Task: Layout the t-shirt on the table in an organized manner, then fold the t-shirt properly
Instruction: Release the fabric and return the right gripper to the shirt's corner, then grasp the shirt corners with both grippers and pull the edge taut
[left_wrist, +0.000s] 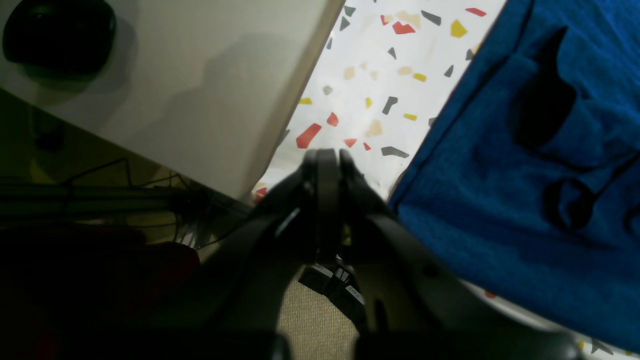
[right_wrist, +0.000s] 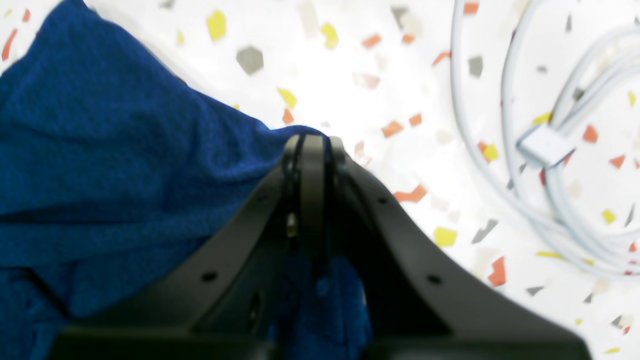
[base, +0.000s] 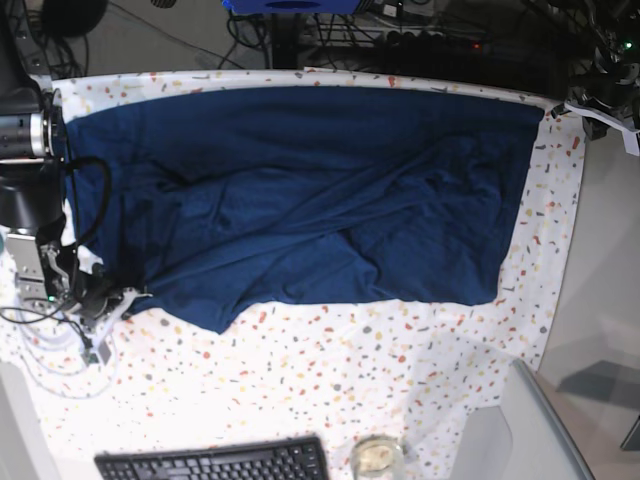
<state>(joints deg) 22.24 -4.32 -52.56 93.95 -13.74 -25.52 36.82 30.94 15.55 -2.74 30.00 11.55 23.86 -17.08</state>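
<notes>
The t-shirt (base: 300, 190) is dark navy and lies spread wide across the speckled table (base: 330, 370), wrinkled through its middle. At its near-left corner my right gripper (base: 108, 303) stands. In the right wrist view the right gripper (right_wrist: 312, 142) is shut on the t-shirt (right_wrist: 110, 165); the fabric rises to the fingertips and shows between the fingers lower down. In the left wrist view my left gripper (left_wrist: 327, 156) is shut with nothing in it, just off the t-shirt's (left_wrist: 500, 200) hem corner, above the table (left_wrist: 380, 75).
White cables (right_wrist: 545, 150) coil on the table beside the right gripper, the same cables (base: 50, 350) showing at the left edge. A black keyboard (base: 215, 462) and a small glass (base: 377, 457) sit at the near edge. A pale slab (left_wrist: 200, 90) lies on the near side of the left gripper.
</notes>
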